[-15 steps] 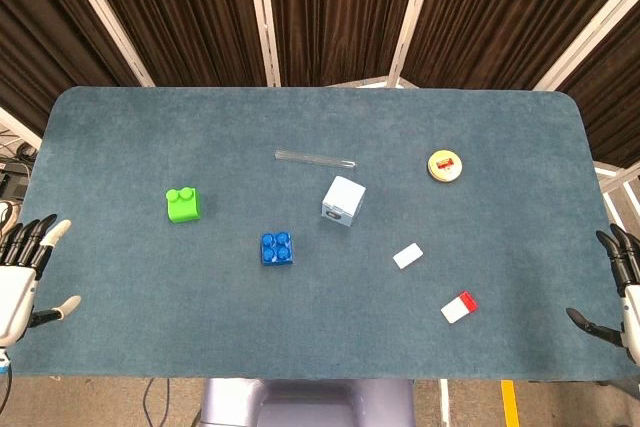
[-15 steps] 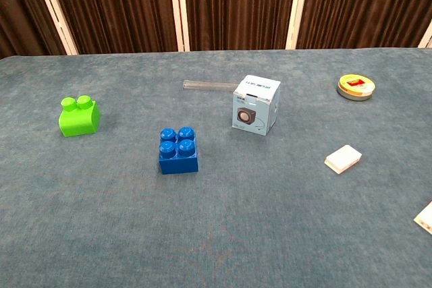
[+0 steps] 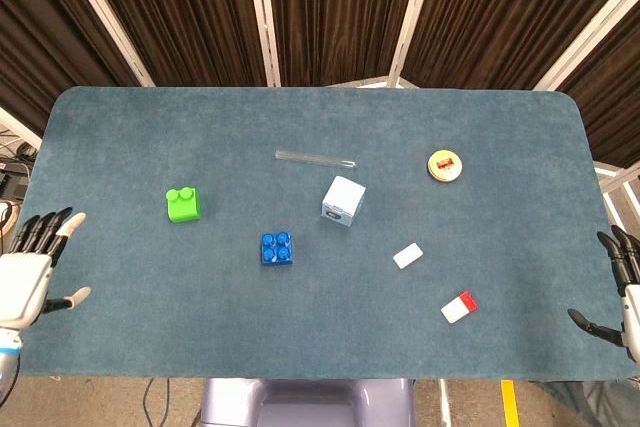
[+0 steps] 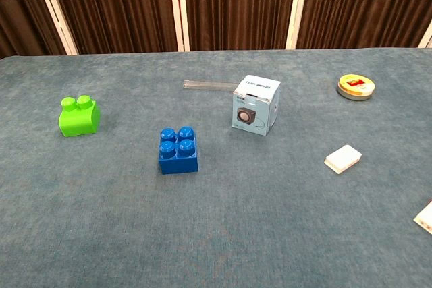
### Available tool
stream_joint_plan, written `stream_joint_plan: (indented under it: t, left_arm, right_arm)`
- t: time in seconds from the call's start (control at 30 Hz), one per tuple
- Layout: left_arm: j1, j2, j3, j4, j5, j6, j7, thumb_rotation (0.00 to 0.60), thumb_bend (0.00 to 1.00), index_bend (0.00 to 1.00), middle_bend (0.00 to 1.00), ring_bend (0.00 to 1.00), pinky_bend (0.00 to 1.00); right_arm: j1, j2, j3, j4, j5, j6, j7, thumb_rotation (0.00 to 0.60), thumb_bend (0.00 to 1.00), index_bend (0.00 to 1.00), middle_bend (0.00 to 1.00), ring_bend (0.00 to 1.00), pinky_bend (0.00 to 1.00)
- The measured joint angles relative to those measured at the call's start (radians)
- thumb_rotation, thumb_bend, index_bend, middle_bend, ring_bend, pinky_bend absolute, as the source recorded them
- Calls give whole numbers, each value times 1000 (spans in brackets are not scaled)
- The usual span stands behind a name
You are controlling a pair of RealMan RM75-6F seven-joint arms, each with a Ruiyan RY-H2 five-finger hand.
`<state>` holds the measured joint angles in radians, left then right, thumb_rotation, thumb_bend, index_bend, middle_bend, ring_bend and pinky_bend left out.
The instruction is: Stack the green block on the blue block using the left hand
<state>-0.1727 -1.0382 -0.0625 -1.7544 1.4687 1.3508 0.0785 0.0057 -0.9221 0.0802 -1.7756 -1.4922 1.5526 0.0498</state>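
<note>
The green block sits on the blue-grey table, left of centre. The blue block stands studs up, apart from it, nearer the front and to its right. My left hand hovers at the table's left edge with fingers spread and nothing in it, well left of the green block. My right hand shows partly at the right edge, fingers apart and holding nothing. Neither hand appears in the chest view.
A small white speaker box stands right of the blue block. A clear tube lies behind it. A round yellow tin, a white eraser and a red-and-white card lie to the right.
My left hand has moved slightly right and inward over the table's left edge. The blocks and the right hand have not moved.
</note>
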Motion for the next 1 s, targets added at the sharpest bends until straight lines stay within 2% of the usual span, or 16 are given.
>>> stream_joint_plan:
  t: [0.13,0.23,0.4,0.5,0.6,0.77,1.0]
  left_arm:
    - [-91,-28,-49,67,-89,-150,-35,600,0,0,0,0,0]
    - [-187,-77,-96,158,-182,-280,-43,600,0,3,12,4,29]
    - [-328,-196,-149,323,-292,-426,-16,600,92,95,135,108,138]
    - [-390,-271,-162,414,-328,-480,19,600,127,152,221,196,203]
    - [-450,-345,-167,503,-366,-538,60,600,145,195,264,239,237]
    - [-521,-420,-161,590,-437,-627,130,600,179,234,277,247,246]
    - [-573,-507,-159,701,-475,-662,145,600,178,233,272,243,246]
  right_arm:
    - [10,-3,10,9,29,-21,-2,600,0,38,0,0,0]
    - [20,-9,18,16,58,-42,-15,600,0,38,0,0,0]
    - [33,-16,28,20,98,-72,-36,600,0,38,0,0,0]
    - [41,-21,32,23,120,-91,-58,600,0,38,0,0,0]
    - [47,-29,33,30,142,-106,-74,600,0,38,0,0,0]
    - [50,-35,36,37,167,-121,-81,600,0,38,0,0,0]
    - [48,-31,31,45,182,-138,-68,600,0,38,0,0,0]
